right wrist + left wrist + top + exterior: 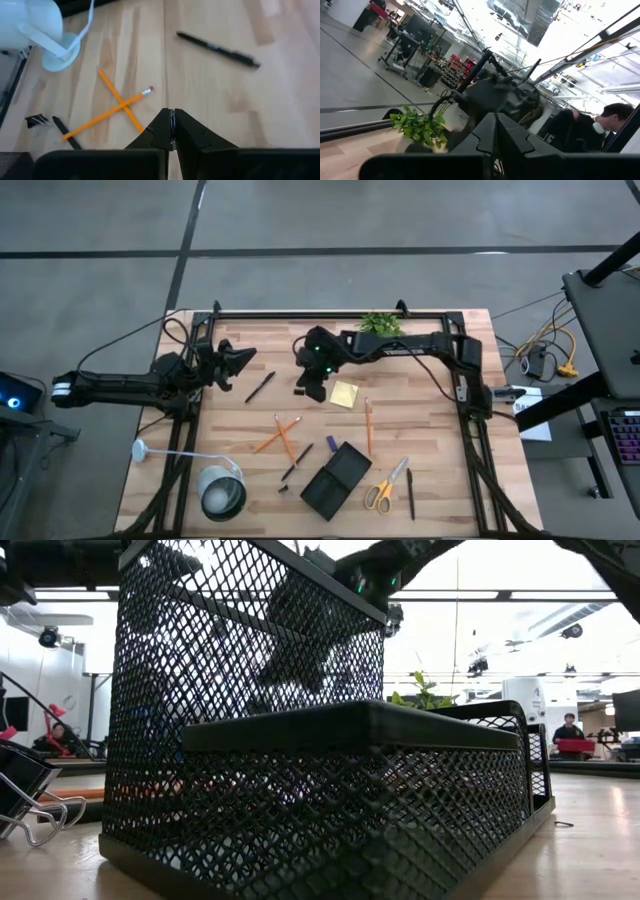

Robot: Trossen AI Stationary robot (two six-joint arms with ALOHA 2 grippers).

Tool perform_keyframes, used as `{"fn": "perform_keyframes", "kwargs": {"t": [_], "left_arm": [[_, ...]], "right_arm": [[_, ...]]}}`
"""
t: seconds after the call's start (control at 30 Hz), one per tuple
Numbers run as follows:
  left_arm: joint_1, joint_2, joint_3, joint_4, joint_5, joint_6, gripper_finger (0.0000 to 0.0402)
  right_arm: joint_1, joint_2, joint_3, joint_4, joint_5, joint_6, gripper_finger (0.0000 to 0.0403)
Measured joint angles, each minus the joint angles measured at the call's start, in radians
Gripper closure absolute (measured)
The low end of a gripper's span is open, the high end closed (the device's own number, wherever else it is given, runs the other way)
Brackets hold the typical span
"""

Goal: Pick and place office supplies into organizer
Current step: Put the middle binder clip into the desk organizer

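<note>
The right pincer (309, 388) hangs over the middle of the wooden table (430, 420), fingers clenched together on nothing, just left of the yellow sticky-note pad (345, 394). Below it two orange pencils (117, 107) lie crossed, with a black pen (218, 49) well apart from them toward the left arm. The left pincer (240, 363) waits at the far left of the table, also clenched and empty. The black mesh organizer (336, 479) sits near the front edge, right of the round lamp (222, 493) and left of the yellow-handled scissors (386, 486). A third pencil (368, 426) lies between pad and scissors. A small potted plant (379, 323) stands at the far edge.
</note>
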Motion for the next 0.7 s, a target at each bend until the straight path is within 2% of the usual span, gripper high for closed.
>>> {"fn": "perform_keyframes", "kwargs": {"t": [0.3, 0.7], "left_arm": [[0.000, -0.012, 0.000, 0.000, -0.001, 0.002, 0.0402], [0.000, -0.011, 0.000, 0.000, -0.004, 0.002, 0.0402]], "right_arm": [[0.062, -0.171, 0.000, -0.074, 0.085, -0.012, 0.0394], [0.253, -0.253, -0.001, -0.199, 0.211, 0.024, 0.0394]]}}
